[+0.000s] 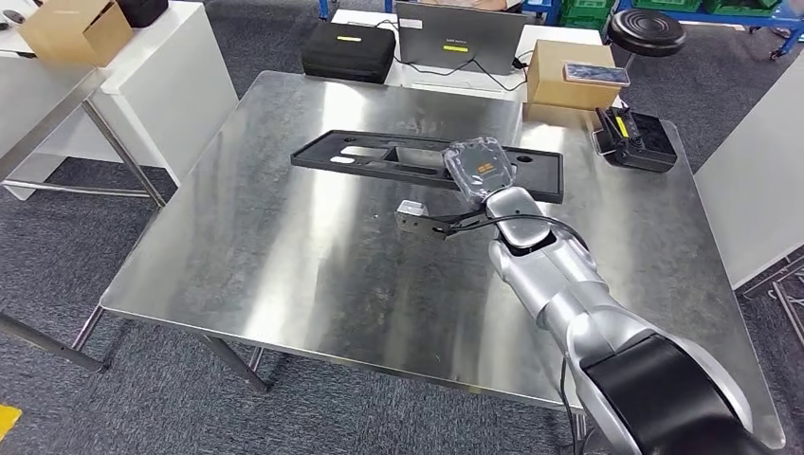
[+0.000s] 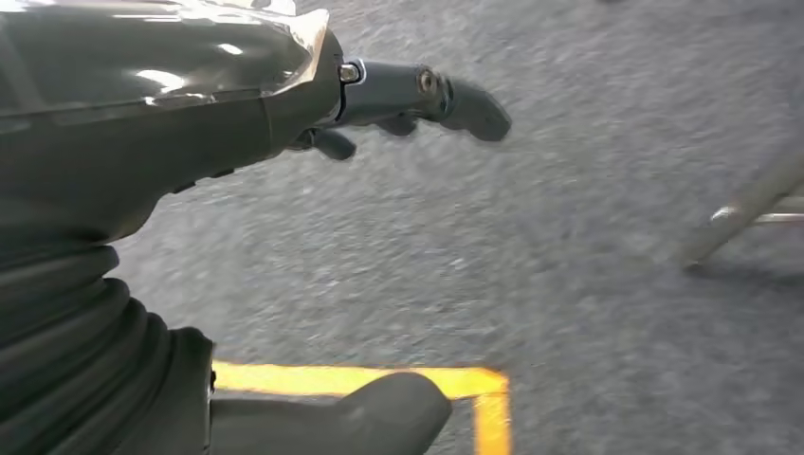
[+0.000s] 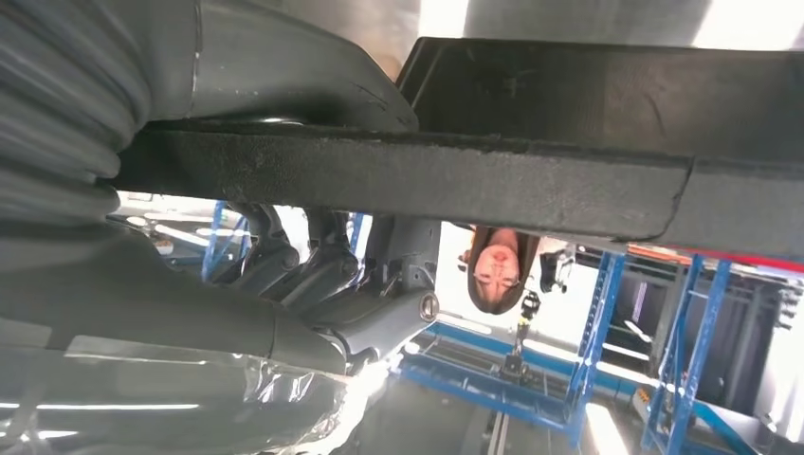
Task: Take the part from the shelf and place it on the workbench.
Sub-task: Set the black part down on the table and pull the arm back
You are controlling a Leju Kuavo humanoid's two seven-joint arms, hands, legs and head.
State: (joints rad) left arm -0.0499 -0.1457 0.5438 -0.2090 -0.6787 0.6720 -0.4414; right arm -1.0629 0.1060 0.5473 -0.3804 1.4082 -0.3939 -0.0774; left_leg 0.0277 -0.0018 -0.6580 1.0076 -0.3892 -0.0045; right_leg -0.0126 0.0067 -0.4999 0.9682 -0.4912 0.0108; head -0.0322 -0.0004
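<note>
So my right hand (image 1: 482,171) is out over the steel workbench (image 1: 284,265), sitting at the near edge of the long black part (image 1: 427,163). The part runs crosswise in front of me, long axis left to right, held up above the bench toward the far side. It's a flat black frame with a few cut-outs in it, kind of rough and foamy along the edge going by the right wrist view (image 3: 417,180).

From that wrist camera my fingers (image 3: 313,256) are on one side of that edge and the rest of the hand on the other, so I'd say it's holding the part by the rim, though I can't tell how firmly. My left hand (image 2: 408,100) is hanging down by the floor with nothing in it, fingers loosely apart, so the right is the near one by a mile.

My guess is the part's not down yet and I'm still holding on to it.
</note>
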